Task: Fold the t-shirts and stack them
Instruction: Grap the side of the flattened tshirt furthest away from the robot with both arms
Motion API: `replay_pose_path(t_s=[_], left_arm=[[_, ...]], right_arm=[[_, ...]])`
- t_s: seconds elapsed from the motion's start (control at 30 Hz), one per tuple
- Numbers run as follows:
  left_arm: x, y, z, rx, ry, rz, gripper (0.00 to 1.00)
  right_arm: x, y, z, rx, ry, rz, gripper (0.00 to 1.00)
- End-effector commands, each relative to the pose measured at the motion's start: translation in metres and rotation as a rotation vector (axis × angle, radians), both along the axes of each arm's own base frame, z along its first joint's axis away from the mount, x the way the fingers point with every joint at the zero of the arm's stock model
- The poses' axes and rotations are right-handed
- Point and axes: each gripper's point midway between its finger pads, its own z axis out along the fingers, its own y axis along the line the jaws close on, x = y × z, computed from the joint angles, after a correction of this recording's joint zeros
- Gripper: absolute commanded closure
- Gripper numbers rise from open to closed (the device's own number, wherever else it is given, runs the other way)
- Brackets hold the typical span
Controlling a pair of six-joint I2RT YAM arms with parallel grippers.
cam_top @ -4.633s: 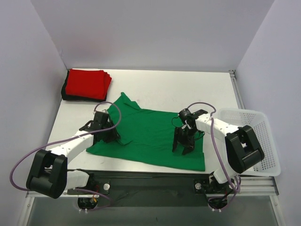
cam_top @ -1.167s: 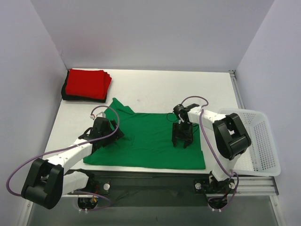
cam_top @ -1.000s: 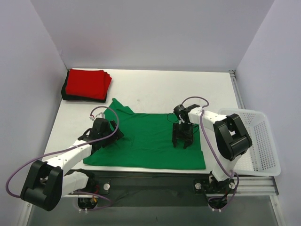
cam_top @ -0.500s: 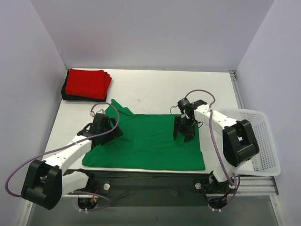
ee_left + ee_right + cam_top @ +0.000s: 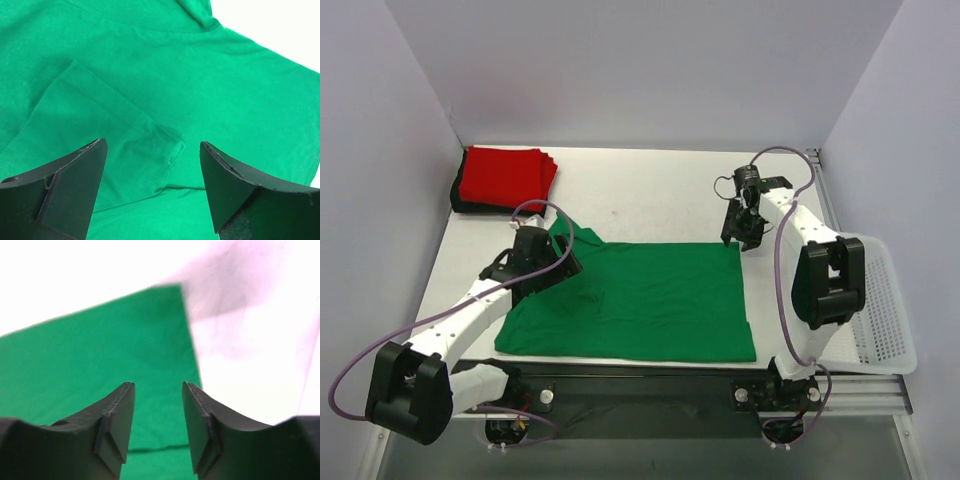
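The bright green t-shirt (image 5: 650, 300) lies spread flat on the near middle of the table, its collar toward the left. A folded red shirt (image 5: 504, 176) sits on a folded black one (image 5: 457, 198) at the far left. My left gripper (image 5: 558, 262) is open over the shirt's left part; the left wrist view shows a folded-in sleeve (image 5: 107, 145) between its fingers. My right gripper (image 5: 738, 229) is open and empty just above the shirt's far right corner (image 5: 172, 295), which shows in the right wrist view.
A white mesh basket (image 5: 880, 310) stands at the right edge of the table, beside the right arm. White table (image 5: 650, 190) lies bare behind the green shirt.
My right gripper has let go of the shirt's right side and moved away to the far right corner. The shirt lies flatter and more rectangular. My left gripper shifted slightly farther back.
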Motion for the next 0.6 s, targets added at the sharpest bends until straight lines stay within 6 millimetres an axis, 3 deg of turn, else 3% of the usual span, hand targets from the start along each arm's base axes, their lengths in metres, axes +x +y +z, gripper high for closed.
replay_pose_path(t_s=[0.0, 0.17, 0.57], left_arm=[[0.01, 0.001, 0.018, -0.003, -0.039, -0.007, 0.15], [0.008, 0.01, 0.02, 0.003, -0.036, 0.005, 0.15], [0.004, 0.026, 0.017, -0.003, -0.014, 0.039, 0.16]], right_arm=[[0.008, -0.027, -0.016, -0.089, 0.044, -0.027, 0.58], [0.022, -0.033, -0.032, -0.074, 0.057, -0.048, 0.65], [0.045, -0.04, -0.054, -0.032, 0.052, -0.059, 0.65]])
